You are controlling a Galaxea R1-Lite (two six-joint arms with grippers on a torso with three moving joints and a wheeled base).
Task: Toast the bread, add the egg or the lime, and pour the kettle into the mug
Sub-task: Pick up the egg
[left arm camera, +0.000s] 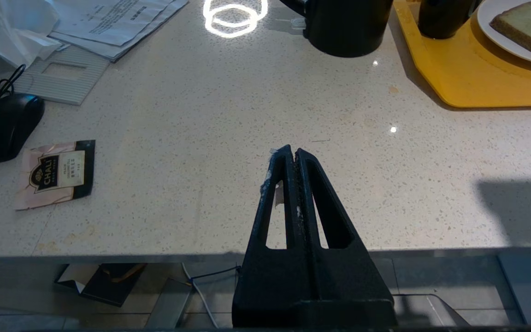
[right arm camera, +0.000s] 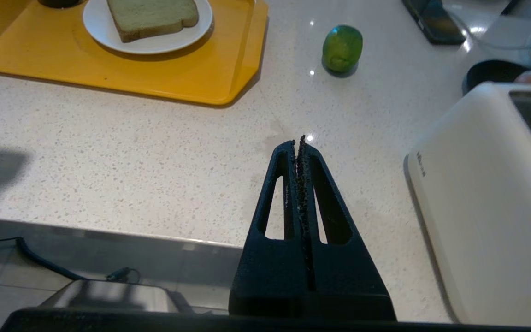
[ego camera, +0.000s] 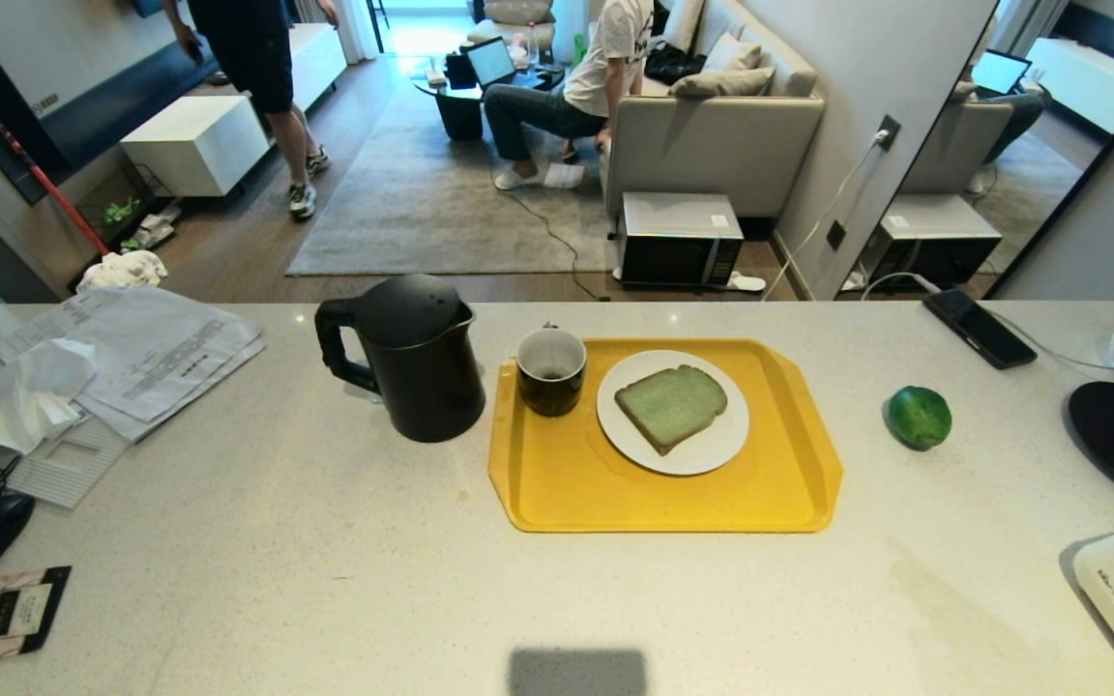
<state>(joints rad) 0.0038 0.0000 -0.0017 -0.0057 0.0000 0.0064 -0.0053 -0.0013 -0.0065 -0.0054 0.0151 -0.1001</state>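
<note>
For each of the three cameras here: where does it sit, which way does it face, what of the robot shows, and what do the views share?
Head view: high on the robot, looking forward and down over the counter at kettle, mug, bread and lime; no arm shows.
Left wrist view: behind the shut left gripper at the counter's near edge, facing the kettle.
Right wrist view: behind the shut right gripper, facing lime and white toaster.
Shared: yellow tray and bread appear in all three.

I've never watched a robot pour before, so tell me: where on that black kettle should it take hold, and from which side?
Probably the loop handle of the kettle. It sticks out on the robot's left, away from the mug and yellow tray, so the left gripper, now shut near the counter's front edge, could open and close around the handle's upright bar from that open side.
</note>
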